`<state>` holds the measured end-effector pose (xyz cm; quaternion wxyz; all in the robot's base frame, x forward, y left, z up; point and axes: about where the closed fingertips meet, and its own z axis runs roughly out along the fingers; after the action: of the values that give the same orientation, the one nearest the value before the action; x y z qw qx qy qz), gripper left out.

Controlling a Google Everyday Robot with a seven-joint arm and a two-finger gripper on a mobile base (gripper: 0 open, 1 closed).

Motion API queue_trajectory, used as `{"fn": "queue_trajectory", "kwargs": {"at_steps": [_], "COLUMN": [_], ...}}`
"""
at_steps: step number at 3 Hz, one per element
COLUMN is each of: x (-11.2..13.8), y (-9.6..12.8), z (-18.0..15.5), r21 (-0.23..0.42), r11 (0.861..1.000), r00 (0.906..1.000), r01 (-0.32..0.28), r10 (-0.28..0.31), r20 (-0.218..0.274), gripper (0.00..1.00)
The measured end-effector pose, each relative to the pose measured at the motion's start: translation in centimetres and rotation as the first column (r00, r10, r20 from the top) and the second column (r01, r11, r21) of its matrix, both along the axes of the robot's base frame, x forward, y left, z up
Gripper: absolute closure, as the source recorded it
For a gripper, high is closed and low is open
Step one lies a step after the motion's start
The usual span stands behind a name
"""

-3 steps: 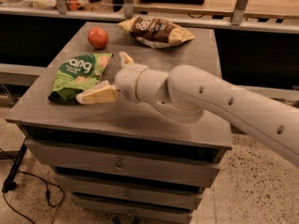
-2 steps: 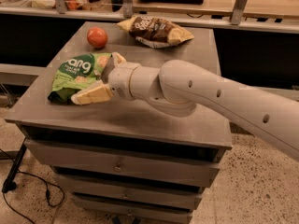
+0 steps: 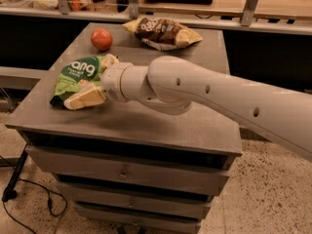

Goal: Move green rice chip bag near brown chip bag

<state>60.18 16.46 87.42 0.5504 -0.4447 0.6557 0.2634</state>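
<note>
The green rice chip bag (image 3: 75,74) lies on the left part of the grey cabinet top (image 3: 161,126), bright green with white lettering. The brown chip bag (image 3: 162,32) lies at the back middle of the top, dark brown with yellow-tan ends. My gripper (image 3: 95,79) reaches in from the right and sits at the green bag's right edge. One pale finger (image 3: 85,97) lies over the bag's lower corner and the other (image 3: 108,60) shows at its upper right corner, so the bag's right side lies between them.
A red round fruit (image 3: 101,39) sits at the back left of the top, between the two bags. The cabinet has drawers (image 3: 122,172) below. A counter with metal posts (image 3: 132,1) runs behind. A black cable (image 3: 29,186) lies on the floor at left.
My arm has slid left, so the gripper now reaches further over the green bag. The bags and the fruit have not moved.
</note>
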Motion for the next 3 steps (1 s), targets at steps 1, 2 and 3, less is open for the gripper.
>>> {"fn": "queue_trajectory", "kwargs": {"at_steps": [1,2,3], "x": [-0.2,-0.38,-0.44], "y": [0.49,0.47,0.38], "z": [0.04,0.13,0.38], "r21": [-0.038,-0.063,-0.076], "r11": [0.999,0.997,0.996], "r00": [0.9996,0.9987,0.9974], "r01": [0.022,0.041,0.053], "r10": [-0.022,-0.039,-0.049], "r20": [0.015,0.033,0.053], "gripper": [0.14,0.31,0.54]}}
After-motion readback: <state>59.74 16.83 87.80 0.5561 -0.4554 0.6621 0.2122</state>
